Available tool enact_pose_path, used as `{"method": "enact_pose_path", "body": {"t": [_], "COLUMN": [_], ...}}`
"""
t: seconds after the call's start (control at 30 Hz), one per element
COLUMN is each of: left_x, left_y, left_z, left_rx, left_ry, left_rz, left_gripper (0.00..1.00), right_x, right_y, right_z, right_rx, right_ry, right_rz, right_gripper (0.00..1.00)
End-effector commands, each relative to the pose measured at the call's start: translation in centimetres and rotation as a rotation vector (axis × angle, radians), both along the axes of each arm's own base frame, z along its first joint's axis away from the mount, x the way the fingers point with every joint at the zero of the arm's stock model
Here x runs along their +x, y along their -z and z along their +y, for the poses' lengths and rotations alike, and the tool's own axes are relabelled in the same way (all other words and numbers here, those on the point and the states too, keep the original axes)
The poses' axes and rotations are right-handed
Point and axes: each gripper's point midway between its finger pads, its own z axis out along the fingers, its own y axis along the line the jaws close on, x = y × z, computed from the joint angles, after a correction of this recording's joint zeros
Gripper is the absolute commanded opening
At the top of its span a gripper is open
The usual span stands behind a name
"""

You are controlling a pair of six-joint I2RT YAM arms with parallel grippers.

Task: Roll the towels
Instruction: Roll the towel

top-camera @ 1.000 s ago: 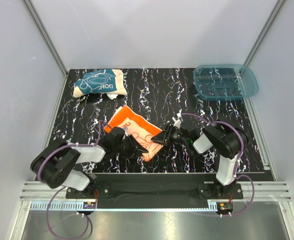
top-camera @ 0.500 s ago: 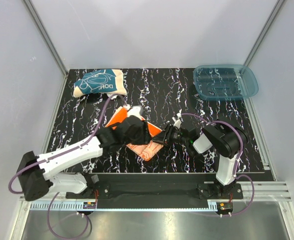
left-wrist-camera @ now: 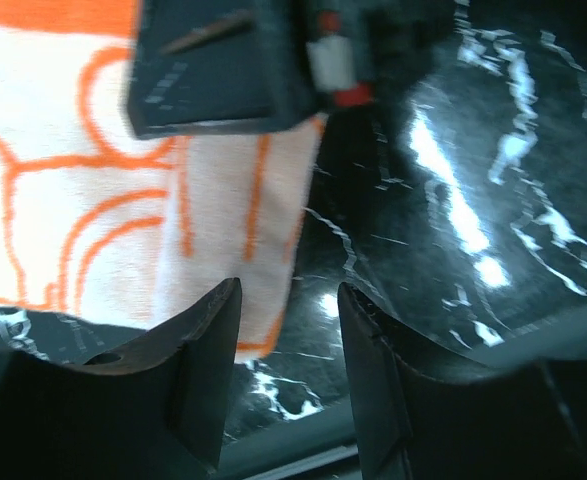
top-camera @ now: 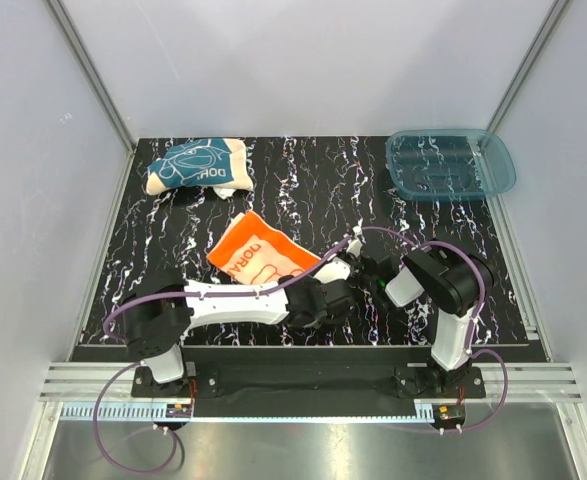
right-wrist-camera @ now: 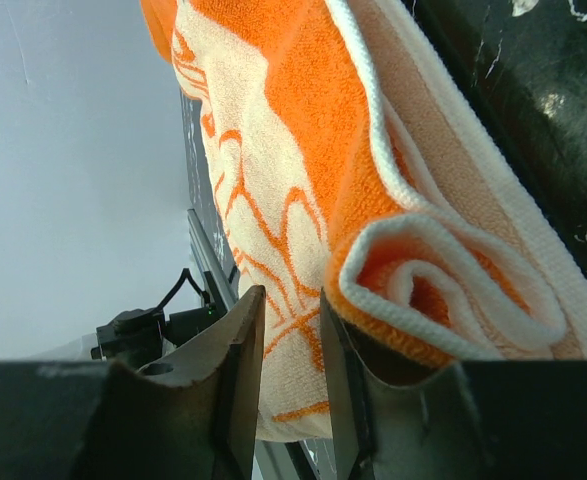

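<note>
Orange towel: long axis far-left to near-right, rolled end near-right at right gripper, fingers narrow, hold unclear; left gripper parted, empty, just near of same end.

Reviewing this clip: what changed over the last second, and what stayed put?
The left gripper turned but stayed near the orange towel's near right corner, close to the right gripper. Its jaws now stand open with nothing between them. The right gripper stayed at the towel's right edge, where a rolled end shows. The teal towel and the blue tray did not move.
</note>
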Motion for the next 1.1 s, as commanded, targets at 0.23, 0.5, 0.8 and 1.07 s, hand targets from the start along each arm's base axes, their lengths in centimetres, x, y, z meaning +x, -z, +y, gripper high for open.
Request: {"method": "enact_pose_path", "body": {"t": [0.23,0.5,0.8,1.07], "left_x": [2.1,-0.1,-1.9,-2.6], "left_y": [-1.0,1.8,5.0,6.8], "left_z": [1.4,1.3,3.3,5.8], "left_rx": [0.056,0.054,0.108,0.156], "left_ry": [-0.068,-0.03,-0.047,-0.071], "left_rz": [-0.117,-0.049,-0.02,-0.006], "left_gripper": [0.48,0.48,0.48,0.56], "right_x": [-0.7,-0.6,-0.6,-0.6], "right_y": [4.2,4.3,4.4,4.5], "right_z": [-1.5,-1.5,-1.5,-1.5], "right_rx": [-0.12,-0.12,-0.125,-0.128], "right_ry": [0.027,0.03,0.033,0.033], "right_rz": [0.079,0.085,0.09,0.098], "right_gripper": [0.36,0.35,0.35,0.35]}}
